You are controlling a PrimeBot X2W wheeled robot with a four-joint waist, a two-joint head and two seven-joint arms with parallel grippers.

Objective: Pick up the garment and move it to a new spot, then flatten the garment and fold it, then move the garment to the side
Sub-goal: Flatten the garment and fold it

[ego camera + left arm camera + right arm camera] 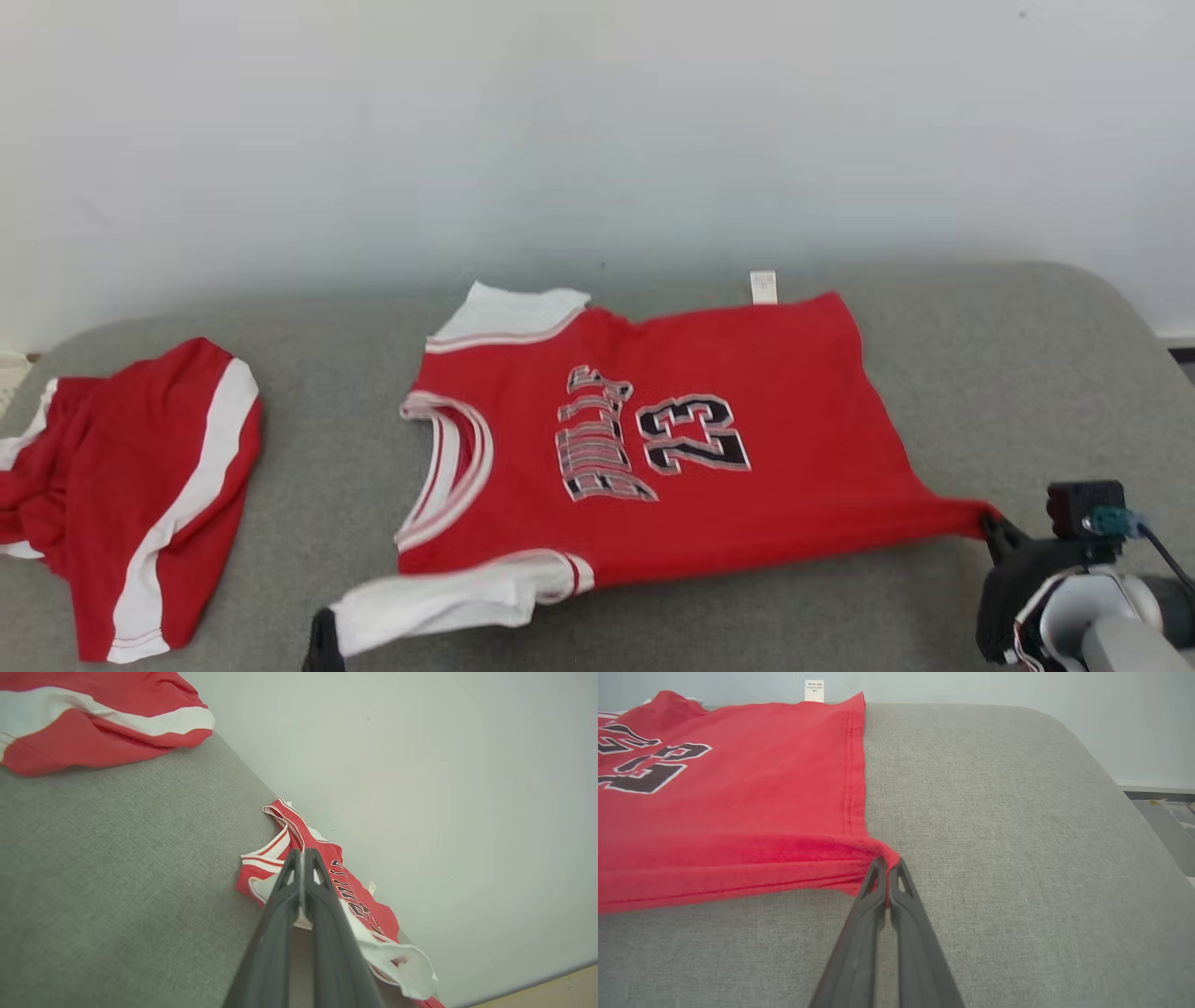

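The garment point(766, 439) is a red jersey with white sleeves and "23" on it, spread sideways on the grey padded table point(1027, 373). At the bottom edge of the head view, my left gripper point(324, 642) is shut on the tip of the near white sleeve. In the left wrist view the left gripper point(301, 856) pinches the white cloth, with the garment point(359, 905) stretching beyond it. My right gripper point(991, 525) is shut on the near hem corner at the right. The right wrist view shows the right gripper point(887, 865) nipping that red corner of the garment point(738, 802), pulled taut.
Red shorts with a white stripe point(140, 485) lie crumpled at the table's left end, and the shorts point(93, 718) are also in the left wrist view. A pale wall point(597, 140) stands right behind the table. The table's right end rounds off above the floor point(1171, 821).
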